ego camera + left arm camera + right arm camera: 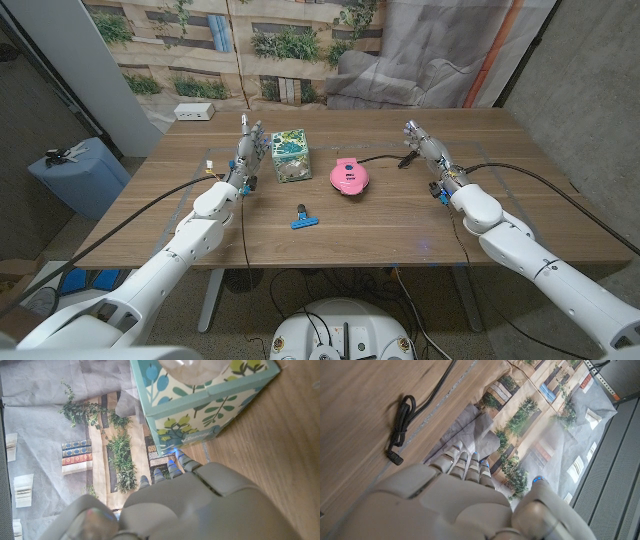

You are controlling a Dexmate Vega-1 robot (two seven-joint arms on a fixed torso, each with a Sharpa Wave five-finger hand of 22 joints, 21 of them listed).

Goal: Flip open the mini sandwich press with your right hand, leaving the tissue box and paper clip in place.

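Pink and round, the press sits shut near the middle of the table, its black cord running off to the right toward a bundled coil. Just left of it stands the tissue box, teal with a leaf print, and nearer the front edge lies a blue clip, well apart from both.

From the head view the left hand stands just beside the box on its left, fingers raised and apart, holding nothing. Its wrist view brings the box up close, showing the printed leaves and the clear film of the opening, with the left hand's fingertips short of the box wall.

On the right, the right hand stands beside the coil, fingers up and loosely apart, empty, well to the right of the press. Its wrist view shows the coil lying on the wood to the left of the right hand's fingertips, untouched.

A white power strip lies at the far left corner. A printed backdrop of plants and shelves hangs behind.
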